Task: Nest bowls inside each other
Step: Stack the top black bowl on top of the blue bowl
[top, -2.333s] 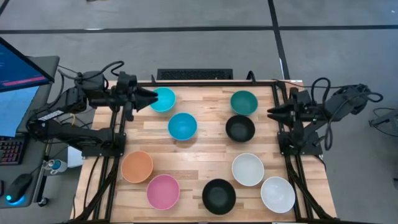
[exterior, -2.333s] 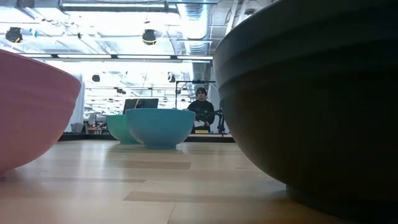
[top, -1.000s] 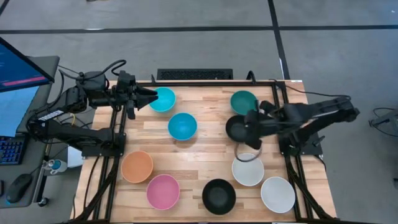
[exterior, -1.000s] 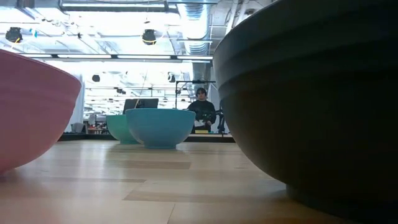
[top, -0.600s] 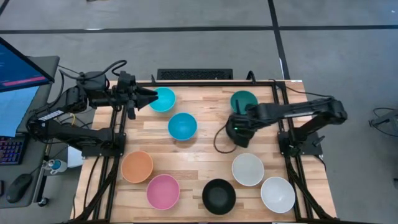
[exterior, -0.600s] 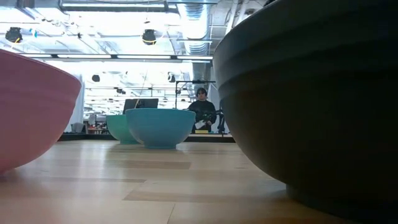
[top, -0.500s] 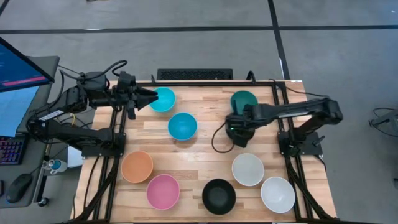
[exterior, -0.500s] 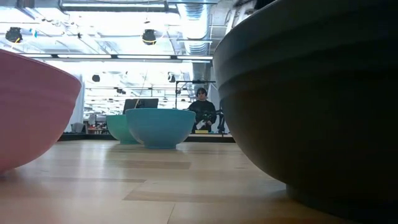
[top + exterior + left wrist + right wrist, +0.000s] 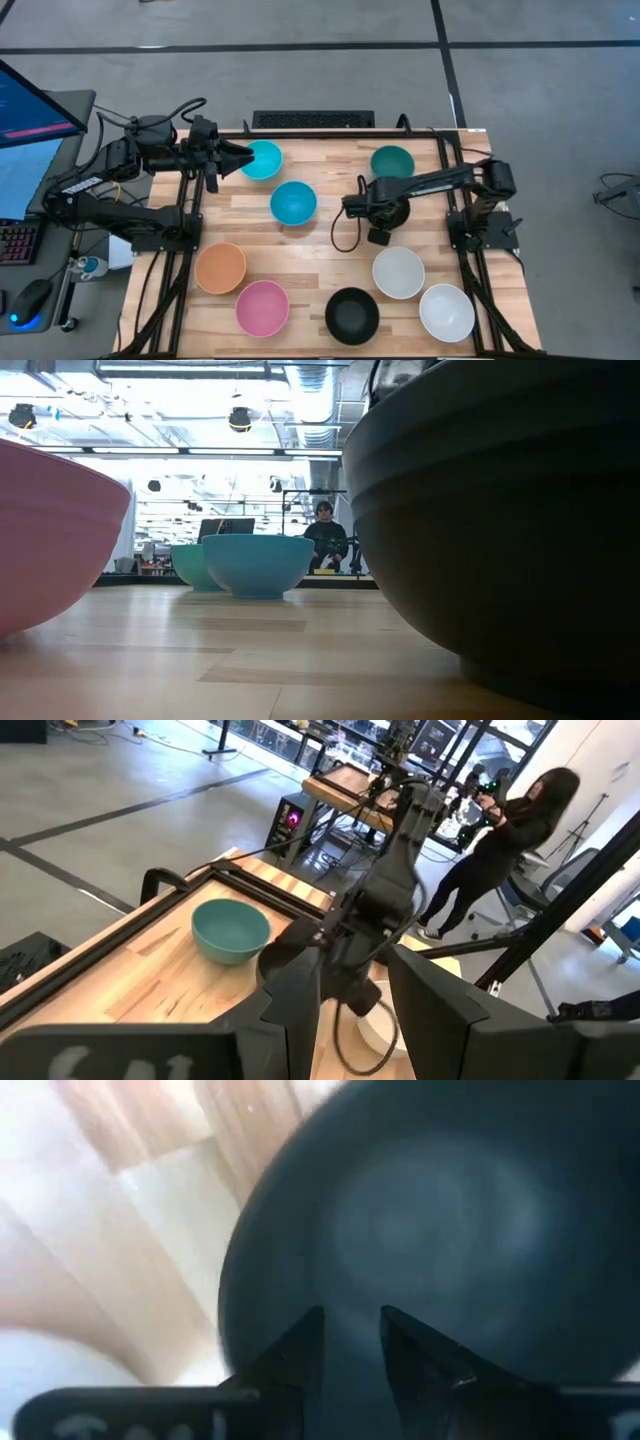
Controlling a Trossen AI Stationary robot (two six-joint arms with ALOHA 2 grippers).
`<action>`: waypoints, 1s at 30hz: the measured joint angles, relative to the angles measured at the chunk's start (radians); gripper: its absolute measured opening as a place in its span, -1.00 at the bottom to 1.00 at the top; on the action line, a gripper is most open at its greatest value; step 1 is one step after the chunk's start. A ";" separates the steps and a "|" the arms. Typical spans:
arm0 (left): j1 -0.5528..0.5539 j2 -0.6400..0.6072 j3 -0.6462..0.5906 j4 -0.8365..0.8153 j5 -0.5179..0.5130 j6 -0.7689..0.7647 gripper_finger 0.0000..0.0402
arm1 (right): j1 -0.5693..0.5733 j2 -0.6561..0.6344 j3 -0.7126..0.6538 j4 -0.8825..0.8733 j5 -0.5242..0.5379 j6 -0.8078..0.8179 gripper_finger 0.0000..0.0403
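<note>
At the far left, the left gripper (image 9: 243, 157) waits at the table's back-left edge, just beside the cyan bowl (image 9: 263, 159), where it sat a couple of seconds ago; its wrist view shows its fingers (image 9: 300, 985) parted with nothing between them. The orange bowl (image 9: 220, 267) and pink bowl (image 9: 262, 307) sit at the front left, the blue bowl (image 9: 293, 203) nearer the middle, and one black bowl (image 9: 352, 314) at the front centre. What has changed is on the right: the right arm, parked at the table's right edge two seconds ago, has swung in across the wood, and the right gripper (image 9: 352, 206) now sits low over the second black bowl (image 9: 450, 1230), covering most of it from above. Its wrist view shows the dark bowl filling the frame with the fingers (image 9: 292, 1350) slightly apart; I cannot tell whether they grip the rim. The dark teal bowl (image 9: 392, 161) lies just behind, and two white bowls (image 9: 399, 272) stand at the front right. Nothing is nested yet, so this reach looks like the first pick.
</note>
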 joint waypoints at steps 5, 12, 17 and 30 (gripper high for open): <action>0.000 0.000 0.000 0.000 0.000 -0.015 -0.44 | -0.009 0.047 0.028 -0.042 -0.013 -0.020 -0.17; 0.000 0.000 0.000 0.000 0.002 -0.017 -0.44 | -0.009 0.017 0.076 -0.067 -0.024 -0.019 0.10; 0.000 0.000 0.000 0.000 0.003 -0.017 -0.44 | 0.012 0.008 0.127 -0.094 -0.026 -0.019 0.16; 0.000 0.000 0.000 -0.001 0.003 -0.024 -0.44 | 0.085 0.008 0.138 0.072 -0.097 -0.017 0.17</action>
